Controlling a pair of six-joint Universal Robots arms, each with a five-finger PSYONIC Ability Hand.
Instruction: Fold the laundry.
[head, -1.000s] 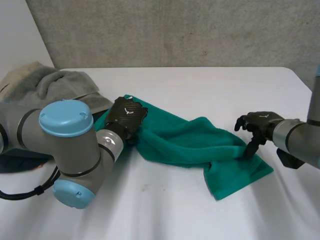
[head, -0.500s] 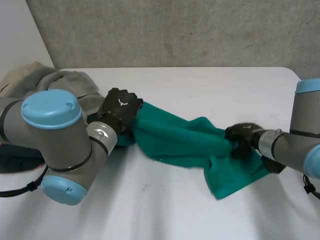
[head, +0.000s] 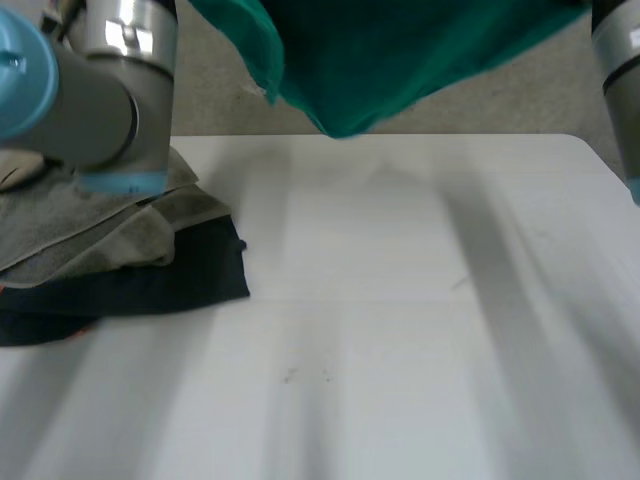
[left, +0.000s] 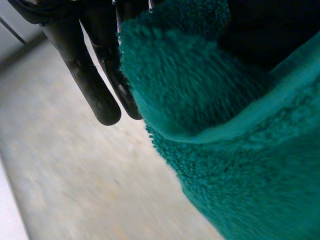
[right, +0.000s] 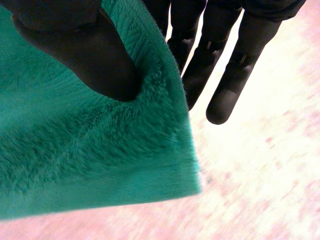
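The white desk (head: 400, 330) spreads across the head view, bare over most of its top. Above its far edge the green towel (head: 400, 60) hangs in the air clear of the desk, slung between the two arms with its lowest fold sagging near the middle. The left arm (head: 90, 90) rises steeply at the desk's left side, its light-blue cap towards the camera, and the right arm (head: 618, 70) stands upright at the right edge. Under the left arm a heap of other laundry sits on the desk: a grey towel (head: 90, 225) on top of a dark cloth (head: 170, 280) that sticks out towards the middle. In the left wrist view the left hand (left: 87, 70) has its fingers straight and pointing down alongside a bunched edge of the towel; a dark shape on the cloth's other side is probably the thumb, so the towel appears to be pinched between the two, though the contact itself is hidden by the pile. In the right wrist view the right hand (right: 80, 55) presses its thumb into a corner of the towel, clamping it against the straight fingers (right: 235, 65) behind the cloth.
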